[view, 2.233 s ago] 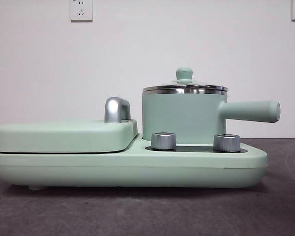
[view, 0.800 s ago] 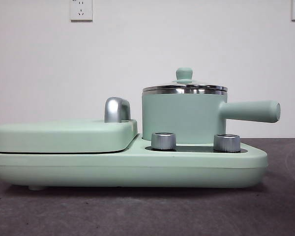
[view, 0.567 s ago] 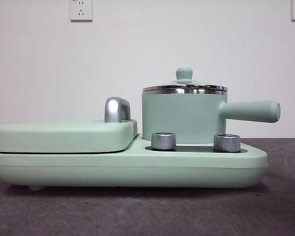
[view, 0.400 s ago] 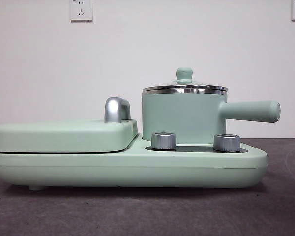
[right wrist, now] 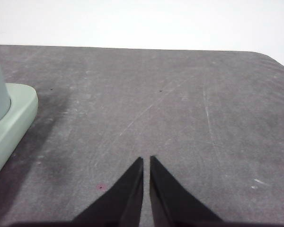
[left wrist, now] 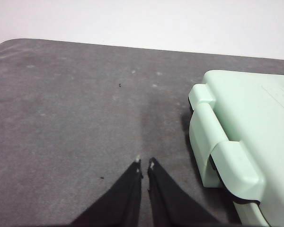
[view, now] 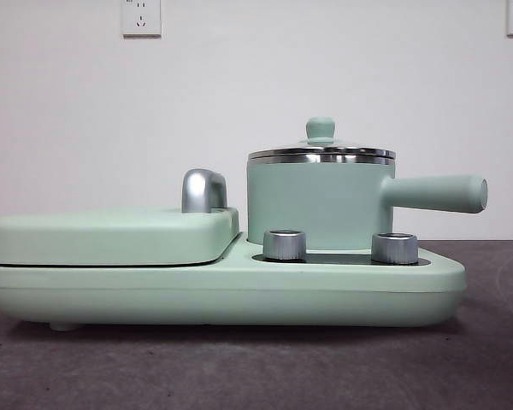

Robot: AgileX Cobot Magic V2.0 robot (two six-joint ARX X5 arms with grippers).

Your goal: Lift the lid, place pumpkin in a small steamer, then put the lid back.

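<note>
The small steamer, a mint green pot with a long side handle, stands on the right half of the green cooker base. The lid with its mint knob sits closed on the pot. The pumpkin is out of view. My left gripper is shut and empty over bare table beside the cooker's end. My right gripper is shut and empty over bare table beside the base's corner. Neither gripper shows in the front view.
The wide flat mint green cover with a chrome handle fills the left half of the base. Two steel dials stand in front of the pot. A dark grey mat covers the table; a white wall stands behind.
</note>
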